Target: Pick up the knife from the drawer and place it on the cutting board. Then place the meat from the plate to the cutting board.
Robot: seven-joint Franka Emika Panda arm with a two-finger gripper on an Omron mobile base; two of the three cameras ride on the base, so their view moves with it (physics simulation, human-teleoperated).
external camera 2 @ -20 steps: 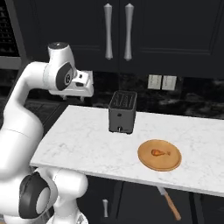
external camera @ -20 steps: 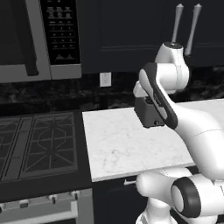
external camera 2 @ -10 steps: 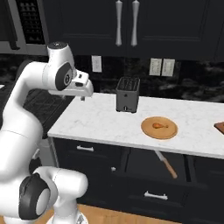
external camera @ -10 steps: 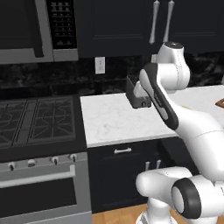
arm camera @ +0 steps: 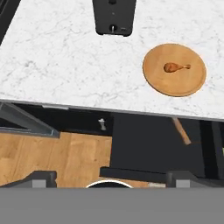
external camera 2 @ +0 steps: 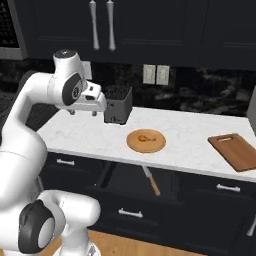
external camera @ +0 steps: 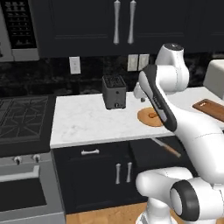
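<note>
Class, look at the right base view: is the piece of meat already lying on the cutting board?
No: the meat sits on the round wooden plate, while the cutting board lies bare farther right on the counter.

counter (external camera 2: 190, 137): white marble look with grey veins, smooth, faint sheen
plate (arm camera: 175, 69): light wood, smooth and matt, ahead of the claw
cutting board (external camera 2: 236, 151): reddish-brown wood, matt, darker rim
knife (external camera 2: 152, 182): pale wooden handle, grey metal blade
toaster (external camera: 114, 91): black, dull finish
drawer (arm camera: 153, 151): black matt front and dark inside, below the claw
floor (arm camera: 52, 153): wood planks, warm tan
</note>
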